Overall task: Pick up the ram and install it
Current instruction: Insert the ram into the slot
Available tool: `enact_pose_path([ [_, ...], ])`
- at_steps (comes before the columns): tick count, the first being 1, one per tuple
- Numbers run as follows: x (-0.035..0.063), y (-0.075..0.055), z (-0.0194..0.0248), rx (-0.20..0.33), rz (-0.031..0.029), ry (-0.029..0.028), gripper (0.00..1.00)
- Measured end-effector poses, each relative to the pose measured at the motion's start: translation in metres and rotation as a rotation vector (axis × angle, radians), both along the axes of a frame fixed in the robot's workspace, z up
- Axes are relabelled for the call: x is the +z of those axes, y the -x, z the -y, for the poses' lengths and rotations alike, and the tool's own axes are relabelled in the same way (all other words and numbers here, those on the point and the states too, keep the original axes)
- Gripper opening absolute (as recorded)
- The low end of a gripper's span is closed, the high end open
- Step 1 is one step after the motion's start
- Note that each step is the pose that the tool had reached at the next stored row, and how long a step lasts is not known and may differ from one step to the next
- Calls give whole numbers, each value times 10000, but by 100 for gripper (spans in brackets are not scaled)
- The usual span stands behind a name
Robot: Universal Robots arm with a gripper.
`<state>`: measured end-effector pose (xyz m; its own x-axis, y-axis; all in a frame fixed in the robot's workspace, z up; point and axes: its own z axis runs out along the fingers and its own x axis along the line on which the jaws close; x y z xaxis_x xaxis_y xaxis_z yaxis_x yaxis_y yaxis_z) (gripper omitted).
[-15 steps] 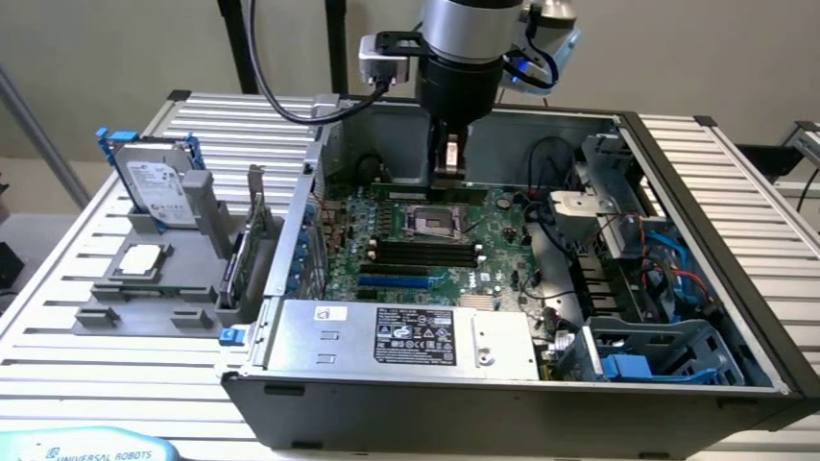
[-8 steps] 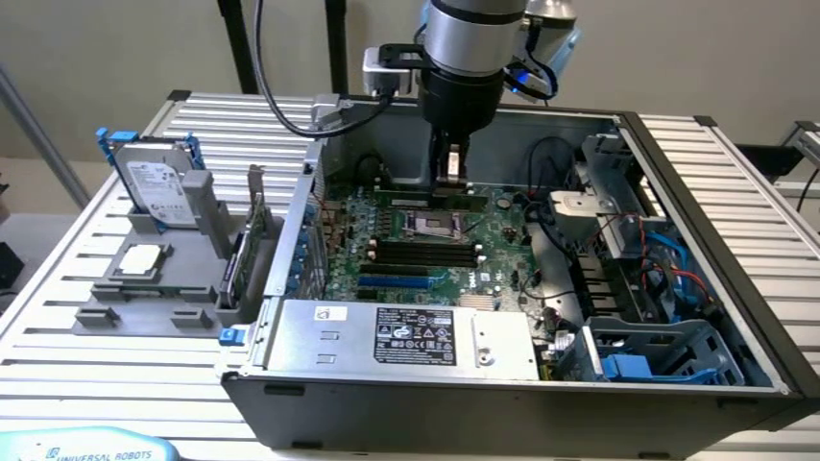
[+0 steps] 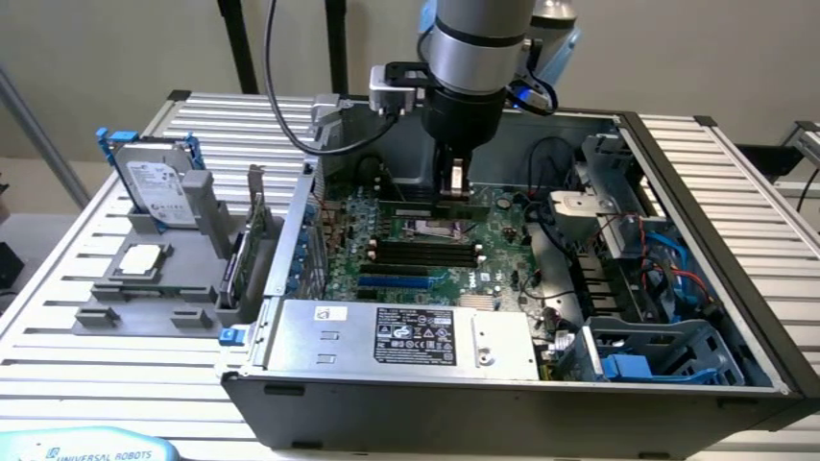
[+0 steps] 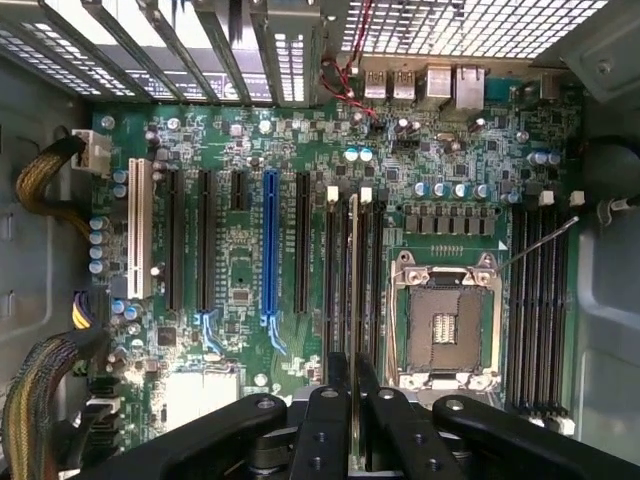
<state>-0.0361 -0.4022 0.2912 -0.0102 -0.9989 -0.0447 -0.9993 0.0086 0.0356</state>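
From my remote station, going from the exterior view's left: a grey holder tray [image 3: 141,288] sits on the slatted table [image 3: 77,346], with a hard drive [image 3: 156,192] standing upright at its far end and a square silver processor chip [image 3: 141,259] lying flat nearer me. A tall expansion card [image 3: 253,240] stands just beside the open computer case [image 3: 513,403]. Inside the case I see the green motherboard [image 3: 423,259]; the power supply box [image 3: 403,336] lies along the near wall.

The arm [image 3: 477,48] hangs over the middle of the board, and the gripper [image 3: 454,187] is down close to it. In the wrist view, the gripper [image 4: 352,400] has its two fingers [image 4: 325,420] drawn together on the ram [image 4: 353,290], which I see edge-on as a thin strip running away from the fingertips. The ram lines up along the black memory slots [image 4: 340,270] just beside the empty processor socket [image 4: 445,320]. I cannot tell whether it is touching a slot. A blue slot [image 4: 269,250] lies further off.
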Motion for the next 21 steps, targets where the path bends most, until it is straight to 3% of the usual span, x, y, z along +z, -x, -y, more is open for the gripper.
enact_pose_path([
  [21,-382,11,13,1,0,0,13],
])
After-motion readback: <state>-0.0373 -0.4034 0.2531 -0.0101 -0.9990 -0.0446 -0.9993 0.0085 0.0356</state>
